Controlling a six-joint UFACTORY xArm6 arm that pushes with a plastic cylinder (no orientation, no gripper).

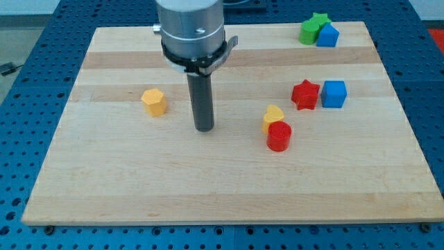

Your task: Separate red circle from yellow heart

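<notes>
My arm comes down from the view's top edge as a wide grey cylinder with a dark collar around its lower rim. Below the collar a straight dark rod hangs upright. My tip [204,129] sits at the rod's lower end, down at the counter [139,187] surface, left of the view's centre

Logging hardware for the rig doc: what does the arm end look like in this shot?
A silver-grey metal cylinder with a small hole in its face, ringed below by a black clamp collar with side tabs. From it hangs a straight, dark grey, round rod, ending at my tip. No cables or markings visible.
</notes>
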